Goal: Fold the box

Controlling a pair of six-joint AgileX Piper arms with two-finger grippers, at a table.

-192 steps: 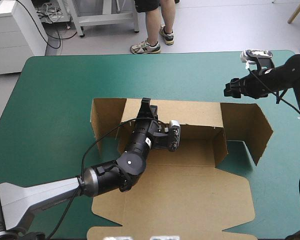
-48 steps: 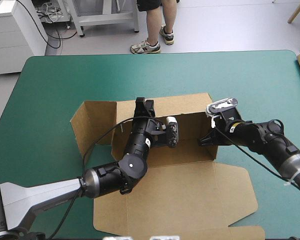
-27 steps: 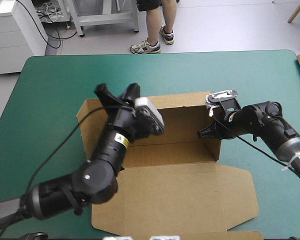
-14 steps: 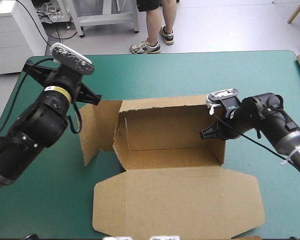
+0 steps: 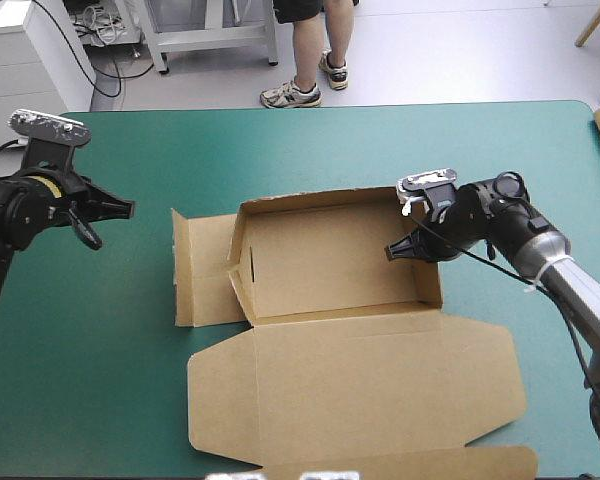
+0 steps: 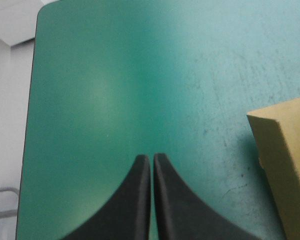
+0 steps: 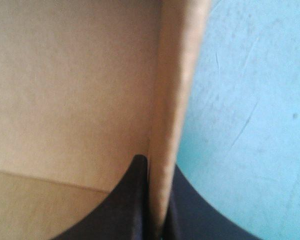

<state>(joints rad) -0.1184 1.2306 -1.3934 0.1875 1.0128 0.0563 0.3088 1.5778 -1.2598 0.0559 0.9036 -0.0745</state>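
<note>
The brown box point(image 5: 330, 270) sits mid-table as an open tray with its far wall and right wall raised. Its lid point(image 5: 360, 385) lies flat toward the near edge, and a side flap point(image 5: 200, 270) is spread out to the left. My right gripper point(image 5: 392, 252) is shut on the right wall; the right wrist view shows that wall point(image 7: 175, 90) pinched between the black fingers of the gripper point(image 7: 155, 165). My left gripper point(image 5: 128, 208) hovers left of the box over the teal-green cover, holding nothing. The left wrist view has it point(image 6: 151, 157) shut, with a box corner point(image 6: 285, 165) off to one side.
Bare teal-green cover point(image 5: 100, 330) stretches between my left gripper and the box's left flap. The table's edge point(image 6: 32, 100) runs close beyond the left gripper. A strip of brown board point(image 5: 430, 465) shows at the near edge.
My left arm has pulled out of the box and swung far left over the bare table. The left flap has dropped outward. The right gripper has come down and clamped on the right wall, shifted slightly left.
</note>
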